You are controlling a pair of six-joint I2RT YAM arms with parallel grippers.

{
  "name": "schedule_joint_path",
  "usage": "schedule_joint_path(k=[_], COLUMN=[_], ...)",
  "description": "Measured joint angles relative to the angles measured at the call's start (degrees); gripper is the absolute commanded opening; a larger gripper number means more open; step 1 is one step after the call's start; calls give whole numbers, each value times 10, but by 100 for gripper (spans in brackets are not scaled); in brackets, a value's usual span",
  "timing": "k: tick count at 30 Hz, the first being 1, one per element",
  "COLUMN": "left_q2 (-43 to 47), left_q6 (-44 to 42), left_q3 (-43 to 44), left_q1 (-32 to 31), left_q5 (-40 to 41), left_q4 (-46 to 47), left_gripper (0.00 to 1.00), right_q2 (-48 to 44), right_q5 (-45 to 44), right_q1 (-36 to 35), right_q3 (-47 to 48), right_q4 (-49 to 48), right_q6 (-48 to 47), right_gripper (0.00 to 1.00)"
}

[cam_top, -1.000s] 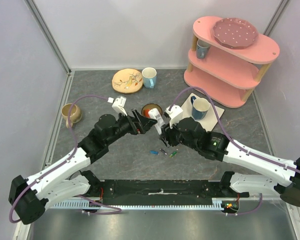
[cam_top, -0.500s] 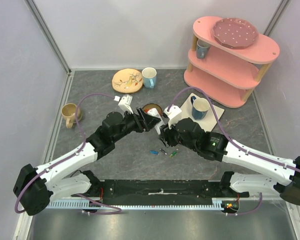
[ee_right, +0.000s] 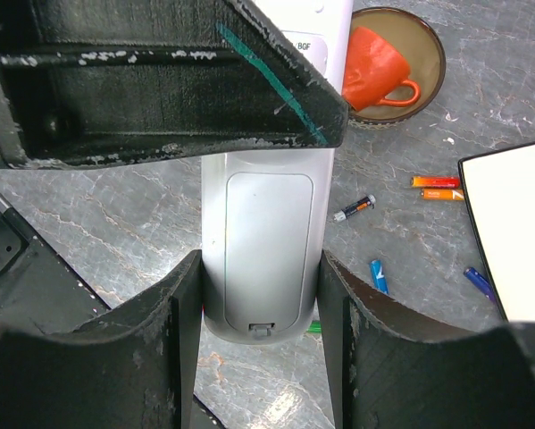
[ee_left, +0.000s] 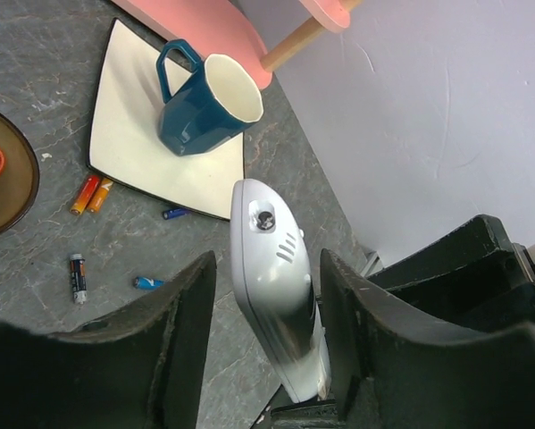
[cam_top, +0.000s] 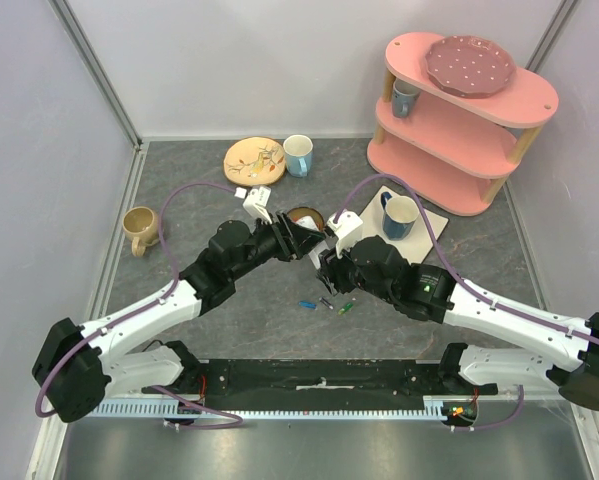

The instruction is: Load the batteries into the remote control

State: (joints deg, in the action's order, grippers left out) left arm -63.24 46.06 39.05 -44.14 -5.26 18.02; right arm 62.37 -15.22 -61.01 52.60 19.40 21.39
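Observation:
The white remote control (ee_right: pixel 258 223) hangs above the table with its closed back cover facing the right wrist camera. My right gripper (ee_right: pixel 260 259) is shut on its lower end, both fingers pressed to its sides. My left gripper (ee_left: pixel 267 264) straddles the remote's other end (ee_left: pixel 271 286); a gap shows at the left finger (ee_left: pixel 182 322), so it is open. Both grippers (cam_top: pixel 304 238) (cam_top: pixel 329 262) meet mid-table. Several batteries lie loose on the table: blue (cam_top: pixel 306 304), dark (cam_top: pixel 326 302) and green (cam_top: pixel 346 308), plus an orange pair (ee_right: pixel 435 181).
An orange cup on a brown saucer (ee_right: pixel 432 67) sits just beyond the grippers. A teal mug (ee_left: pixel 200 107) stands on a white square plate (ee_left: pixel 129 143). A pink shelf unit (cam_top: pixel 459 150) fills the back right. A beige mug (cam_top: pixel 142 228), a wooden plate (cam_top: pixel 254 160) and a light blue mug (cam_top: pixel 298 154) are at the back left.
My left arm has reached rightward to the remote, and its jaws have narrowed around the remote's end. The right arm and the remote have stayed put.

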Motion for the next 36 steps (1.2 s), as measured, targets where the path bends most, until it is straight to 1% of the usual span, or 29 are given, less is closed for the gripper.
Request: schedule_joint_path(k=[1, 3, 6, 8, 9, 10, 11, 12, 14, 15, 17, 18, 20, 21, 25, 30, 33, 36], left_q2=[0, 0, 0, 0, 0, 0, 0, 0, -2, -3, -3, -3, -3, -2, 6, 55, 96, 134], left_q6=[0, 0, 0, 0, 1, 3, 7, 10, 10, 10, 10, 10, 9, 9, 8, -1, -11, -12], left_q3=[0, 0, 0, 0, 0, 0, 0, 0, 0, 0, -1, -1, -3, -7, -28, -58, -77, -112], left_q1=[0, 0, -1, -1, -1, -1, -2, -4, -5, -5, -6, -6, -6, -6, -6, -5, -1, 10], left_q5=[-1, -7, -11, -13, -14, -15, -20, -21, -22, -22, -23, -23, -23, -23, -12, 22, 36, 38], left_q4=[1, 4, 8, 11, 14, 17, 23, 27, 30, 32, 33, 33, 37, 37, 36, 36, 56, 102], left_gripper=[50, 48, 42, 33, 27, 16, 8, 2, 2, 2, 2, 2, 2, 2, 2, 2, 2, 2], right_q2=[0, 0, 0, 0, 0, 0, 0, 0, -1, -1, -1, -1, -2, -3, -19, -63, -104, -145], right_q5=[0, 0, -1, -1, -1, -1, -1, -2, -6, -8, -10, -11, -13, -14, -17, -18, -30, -44], right_q1=[0, 0, 0, 0, 0, 0, 0, 0, 0, 0, 0, -1, -3, -3, -3, -3, -3, -3], right_q3=[0, 0, 0, 0, 0, 0, 0, 0, 0, 0, 0, 0, 0, 1, 5, 16, 17, 4], right_q4=[0, 0, 0, 0, 0, 0, 0, 0, 0, 0, 2, 2, 4, 6, 21, 31, 32, 19], right_q6=[0, 0, 0, 0, 0, 0, 0, 0, 0, 0, 1, 1, 5, 8, 17, 29, 44, 65], right_gripper=[28, 27, 28, 28, 29, 29, 31, 37, 43, 51, 62, 71, 79, 84, 90, 98, 98, 98])
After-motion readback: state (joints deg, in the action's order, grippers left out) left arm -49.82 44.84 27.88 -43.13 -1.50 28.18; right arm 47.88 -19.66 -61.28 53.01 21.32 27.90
